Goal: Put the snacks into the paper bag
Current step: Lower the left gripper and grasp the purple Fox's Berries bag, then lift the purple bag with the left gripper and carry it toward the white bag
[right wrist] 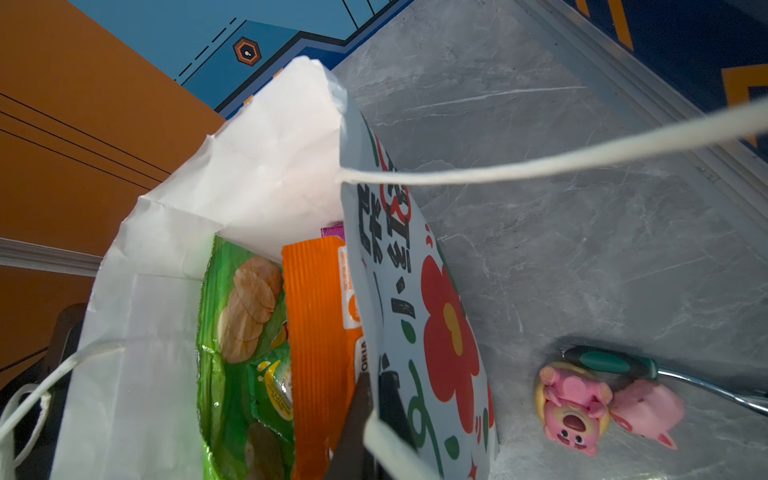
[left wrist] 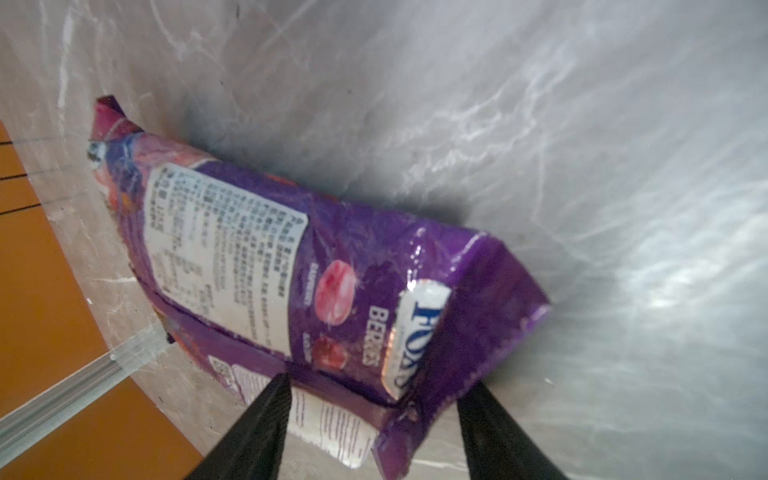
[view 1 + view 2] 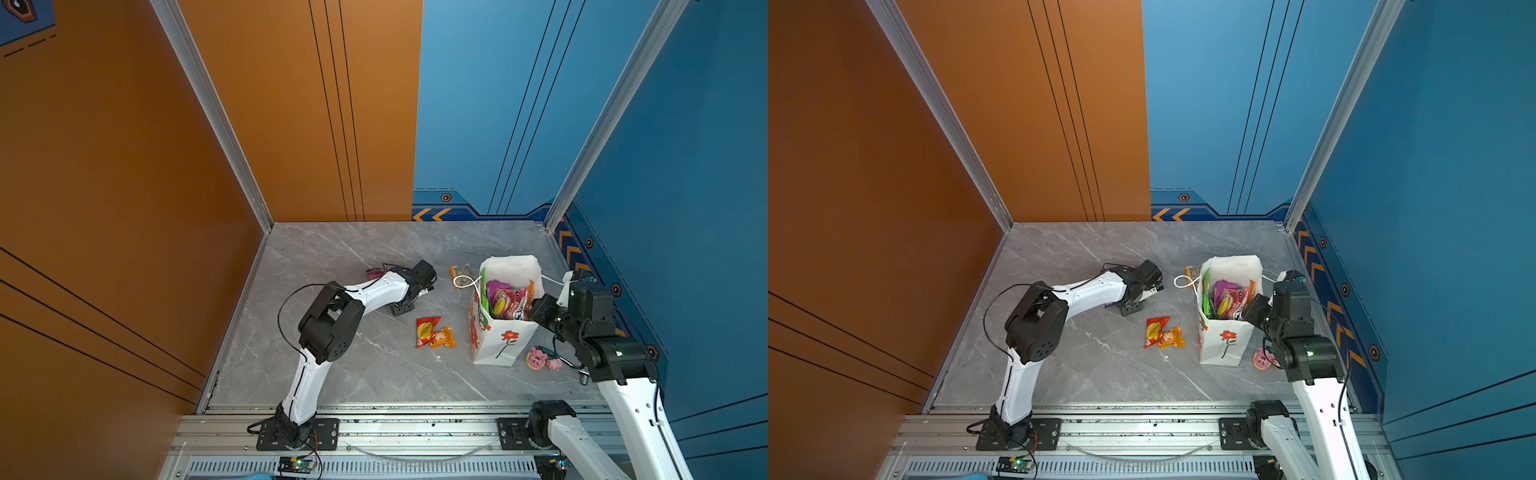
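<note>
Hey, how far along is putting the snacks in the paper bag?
Partly done. Several snacks already stand in the paper bag, a green bag among them, and the right gripper pinches its rim. In hand: the left gripper straddles a purple packet lying on the table, not yet lifted. Left: a red packet and small orange packet beside the bag, plus an orange-brown packet behind it.

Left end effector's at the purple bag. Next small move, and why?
Probably close the left end effector on the purple FOX'S bag: its fingers straddle the bag's end, apparently unclamped, while the right end effector grips the paper bag.
</note>
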`<state>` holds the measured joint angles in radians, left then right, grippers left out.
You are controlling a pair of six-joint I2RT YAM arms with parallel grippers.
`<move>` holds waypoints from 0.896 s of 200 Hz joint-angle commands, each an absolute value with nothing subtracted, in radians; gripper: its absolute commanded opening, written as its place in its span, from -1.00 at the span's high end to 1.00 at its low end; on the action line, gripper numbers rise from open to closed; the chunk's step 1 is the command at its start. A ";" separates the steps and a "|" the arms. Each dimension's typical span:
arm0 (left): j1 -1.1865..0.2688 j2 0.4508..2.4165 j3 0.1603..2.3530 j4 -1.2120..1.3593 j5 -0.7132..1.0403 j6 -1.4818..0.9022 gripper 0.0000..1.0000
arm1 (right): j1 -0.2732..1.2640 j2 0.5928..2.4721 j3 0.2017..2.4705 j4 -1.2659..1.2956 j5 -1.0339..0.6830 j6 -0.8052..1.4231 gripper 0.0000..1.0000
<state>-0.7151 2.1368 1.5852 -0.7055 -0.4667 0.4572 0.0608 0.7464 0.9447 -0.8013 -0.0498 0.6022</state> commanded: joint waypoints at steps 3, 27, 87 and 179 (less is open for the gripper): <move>-0.684 2.175 1.604 -0.729 -0.427 0.425 0.04 | 0.064 0.764 0.928 -0.778 -0.064 0.601 0.88; -0.664 2.177 1.601 -0.727 -0.404 0.378 0.38 | 0.064 0.772 0.929 -0.764 -0.081 0.610 0.88; -0.640 2.118 1.565 -0.688 -0.328 0.296 0.91 | 0.064 0.777 0.936 -0.764 -0.081 0.611 0.88; -0.592 1.875 1.377 -0.513 -0.238 0.020 1.00 | 0.064 0.764 0.926 -0.767 -0.080 0.611 0.88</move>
